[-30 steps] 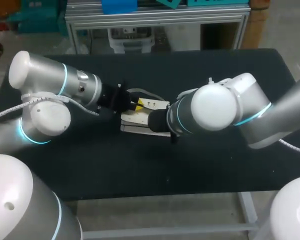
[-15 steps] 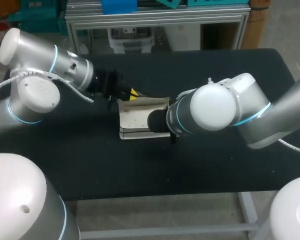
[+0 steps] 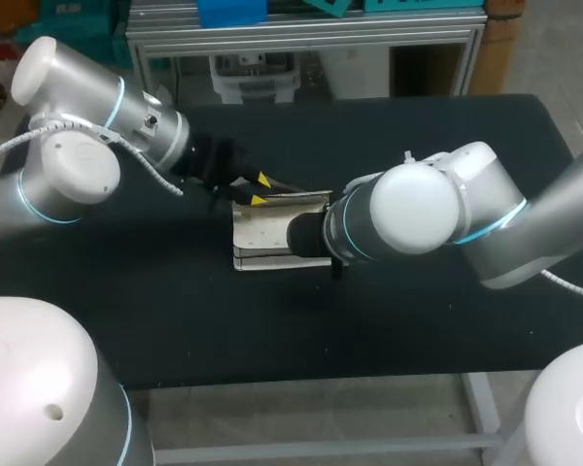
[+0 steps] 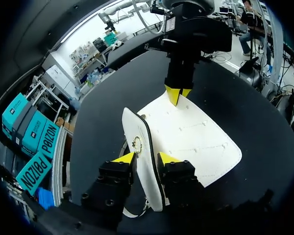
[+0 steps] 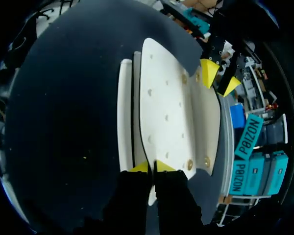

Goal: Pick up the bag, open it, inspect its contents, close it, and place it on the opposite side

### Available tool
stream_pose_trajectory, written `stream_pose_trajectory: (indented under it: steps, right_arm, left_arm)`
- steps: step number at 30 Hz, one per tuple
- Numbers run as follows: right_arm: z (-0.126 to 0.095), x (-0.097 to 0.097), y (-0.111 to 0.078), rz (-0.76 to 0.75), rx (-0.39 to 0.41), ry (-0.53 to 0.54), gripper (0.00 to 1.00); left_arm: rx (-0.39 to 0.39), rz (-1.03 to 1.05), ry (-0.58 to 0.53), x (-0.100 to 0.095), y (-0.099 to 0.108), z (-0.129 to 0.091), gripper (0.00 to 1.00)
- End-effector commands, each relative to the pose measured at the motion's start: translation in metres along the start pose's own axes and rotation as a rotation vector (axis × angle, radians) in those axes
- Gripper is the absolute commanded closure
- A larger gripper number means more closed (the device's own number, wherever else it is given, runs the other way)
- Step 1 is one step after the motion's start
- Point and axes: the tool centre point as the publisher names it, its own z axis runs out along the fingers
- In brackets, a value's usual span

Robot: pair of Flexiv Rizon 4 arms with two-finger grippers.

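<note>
There goes the left hand (image 4: 144,157) back from the middle of the bag (image 3: 267,233) to its far corner, straddling the raised flap (image 4: 132,127) while the right hand (image 5: 152,167) clamps the opposite edge on the desk (image 3: 175,320), transfer yet to come

Robot lab: two arms (image 3: 97,136), black table (image 3: 418,330).

Arms crowd the middle of the table, with room left at the front and back.

The bag (image 3: 270,231) lies mid-table, hemmed in on two sides. The left gripper (image 3: 259,190) straddles its raised flap (image 4: 138,132) at the back-left corner. The right gripper (image 5: 151,167) pinches the right edge, and the right arm (image 3: 418,209) lies over that end. A wide strip of dark table (image 3: 223,330) runs along the front, giving a way in to the bag's near edge. The back-right corner is open beyond the right arm.
</note>
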Motion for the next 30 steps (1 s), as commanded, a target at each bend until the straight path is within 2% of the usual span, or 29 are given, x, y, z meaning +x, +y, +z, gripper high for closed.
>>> stream_pose_trajectory:
  steps: [1, 6, 15, 24, 29, 30]
  right_arm:
    - [0.001, 0.002, -0.002, 0.001, -0.004, -0.004, 1.0]
    - [0.001, 0.002, -0.002, 0.001, -0.004, -0.004, 1.0]
    - [0.001, 0.002, -0.002, 0.001, -0.004, -0.004, 1.0]
    - [0.001, 0.002, -0.002, 0.001, -0.004, -0.004, 1.0]
    - [0.001, 0.002, -0.002, 0.001, -0.004, -0.004, 1.0]
    - [0.001, 0.002, -0.002, 0.001, -0.004, -0.004, 1.0]
  left_arm:
    - [0.014, -0.002, -0.021, 0.006, 0.001, 0.007, 0.51]
    - [0.002, -0.002, -0.021, 0.006, 0.001, 0.015, 0.52]
    - [-0.019, -0.057, -0.013, -0.009, 0.013, 0.035, 0.55]
    - [-0.037, -0.1, -0.015, -0.018, 0.023, 0.04, 0.57]
    - [-0.043, -0.113, 0.0, -0.02, 0.026, 0.042, 0.64]
    - [-0.044, -0.115, 0.001, -0.02, 0.027, 0.042, 0.69]
